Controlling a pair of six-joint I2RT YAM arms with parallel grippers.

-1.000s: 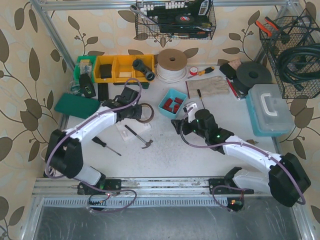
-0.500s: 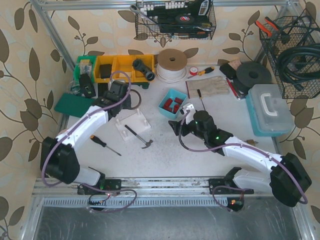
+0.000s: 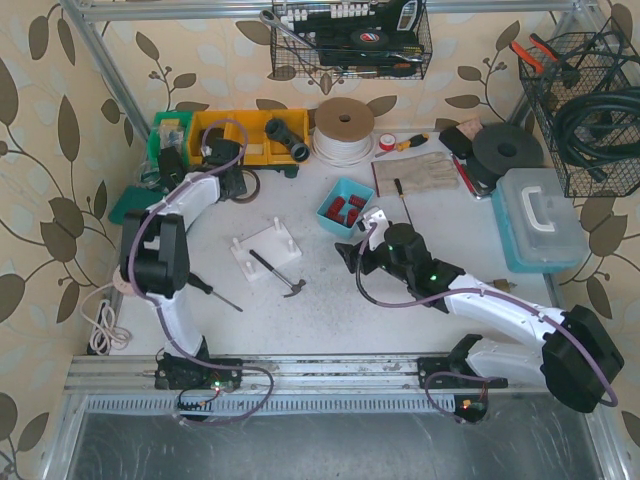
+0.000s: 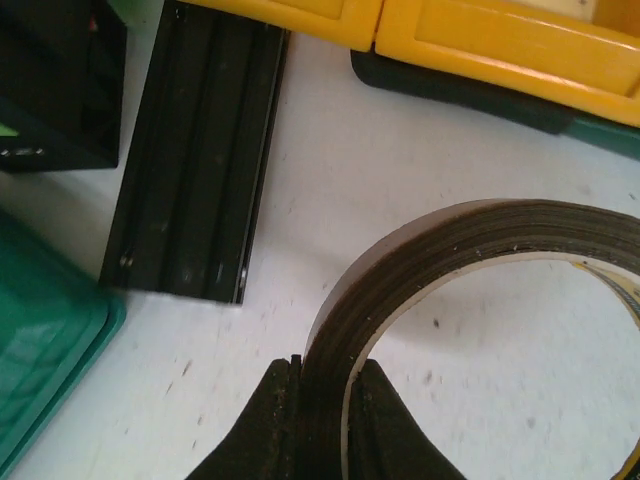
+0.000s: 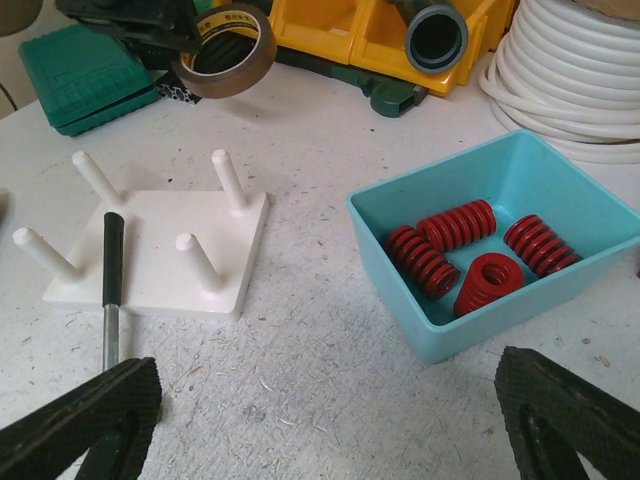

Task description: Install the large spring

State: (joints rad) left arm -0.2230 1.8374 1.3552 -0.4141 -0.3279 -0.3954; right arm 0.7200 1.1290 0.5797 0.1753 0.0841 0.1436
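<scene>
Several red springs [image 5: 470, 250] lie in a teal bin [image 5: 400, 262], also seen in the top view [image 3: 345, 208]; one stands on end. The white four-peg base [image 5: 160, 245] sits left of the bin, also in the top view [image 3: 265, 250]. My right gripper [image 5: 325, 420] is open and empty, well above the table, right of the base and in front of the bin, and shows in the top view [image 3: 358, 250]. My left gripper [image 4: 322, 368] is shut on a brown tape roll [image 4: 440, 240], at the back left by the yellow bins [image 3: 236, 184].
A small hammer [image 3: 275, 272] lies across the peg base, its black handle [image 5: 110, 290] between the pegs. A screwdriver [image 3: 210, 292] lies left of the base. Yellow bins [image 3: 245, 135], a green case [image 5: 75, 75], a black block [image 4: 200, 150] and a white cable coil [image 3: 345, 130] line the back.
My left arm has carried the tape roll from beside the peg base to the back left by the yellow bins. The right gripper shifted slightly left.
</scene>
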